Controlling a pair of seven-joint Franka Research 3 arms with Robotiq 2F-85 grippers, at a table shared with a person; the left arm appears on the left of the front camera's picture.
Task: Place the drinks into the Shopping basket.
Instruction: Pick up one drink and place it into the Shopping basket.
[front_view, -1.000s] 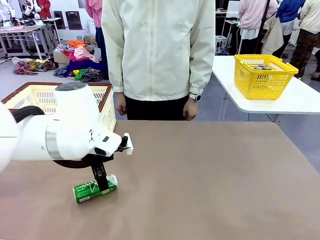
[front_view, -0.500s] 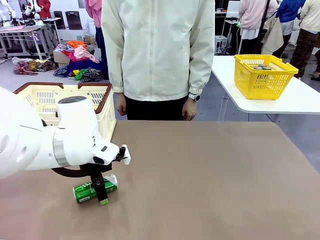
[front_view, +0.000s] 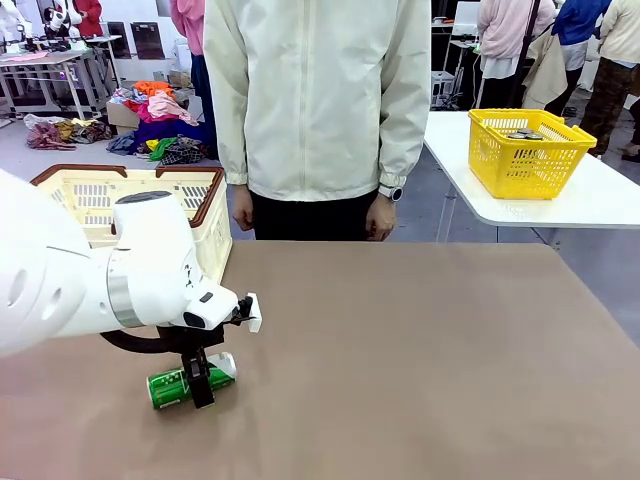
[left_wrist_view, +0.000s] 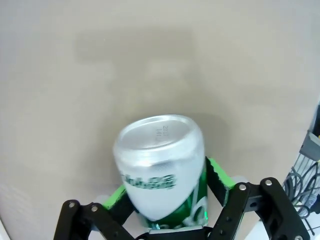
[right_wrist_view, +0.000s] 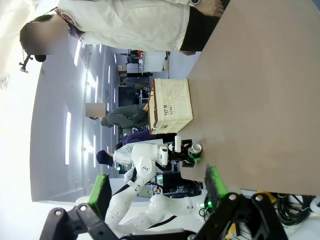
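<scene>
lowered since the last look, my left gripper (front_view: 203, 385) clamps the slim green metal can (front_view: 168, 388) lying near-left on the brown table (front_view: 420, 350); my right gripper (right_wrist_view: 156, 184) has its fingers apart.

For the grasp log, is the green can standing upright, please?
No, the green can lies on its side on the table.

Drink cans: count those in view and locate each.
1. The green can lies on its side on the table, between the pads of the left end effector. Others may be hidden inside the Shopping basket.
</scene>
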